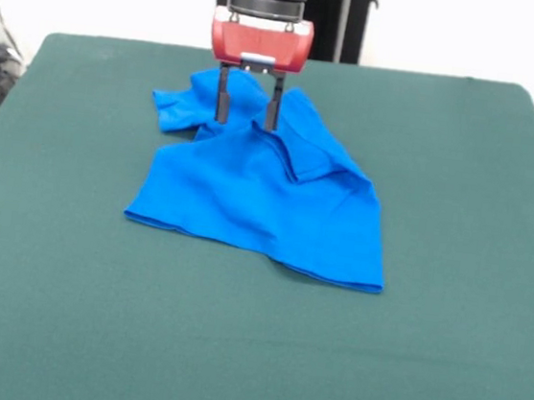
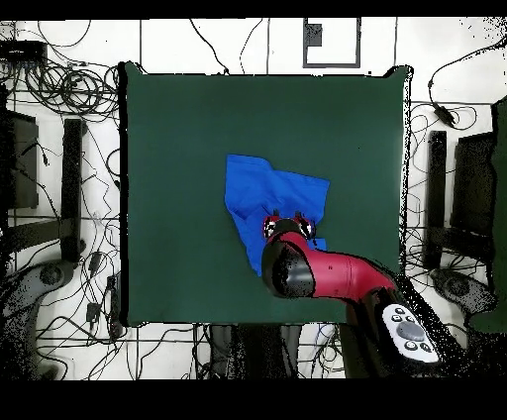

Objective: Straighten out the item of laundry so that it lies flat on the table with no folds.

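The item of laundry [image 1: 267, 195] is a bright blue T-shirt lying crumpled near the middle of the dark green table [image 1: 462, 184]. Its near part spreads fairly flat, while the far part is bunched with folds and a sleeve sticks out to the left. My gripper [image 1: 247, 111] hangs over that bunched far part, its two dark fingers [image 1: 223, 103] apart and open, their tips well above the fabric with nothing visibly pinched. In the overhead view the shirt [image 2: 267, 193] shows above the arm, and the gripper [image 2: 289, 228] covers its lower edge over the table [image 2: 168, 149].
The red arm [image 2: 337, 272] reaches in over the table's bottom right in the overhead view. Cables and equipment [image 2: 59, 149] lie on the floor around the table.
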Available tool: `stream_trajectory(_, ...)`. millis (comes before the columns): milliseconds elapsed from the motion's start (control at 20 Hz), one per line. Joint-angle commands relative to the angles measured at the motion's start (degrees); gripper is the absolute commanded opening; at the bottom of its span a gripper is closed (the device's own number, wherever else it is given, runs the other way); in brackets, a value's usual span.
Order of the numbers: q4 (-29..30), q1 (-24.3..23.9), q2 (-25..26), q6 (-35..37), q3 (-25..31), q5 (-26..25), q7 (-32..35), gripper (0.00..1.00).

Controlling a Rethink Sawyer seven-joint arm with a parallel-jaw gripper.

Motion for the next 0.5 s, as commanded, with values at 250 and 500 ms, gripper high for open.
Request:
stream_trajectory(250, -0.1, 2.2, 4.1, 3.7, 5.4, -0.7, 5.4, 1.00)
stream_trajectory(500, 0.7, 2.1, 3.8, 3.6, 5.6, -0.7, 5.6, 1.00)
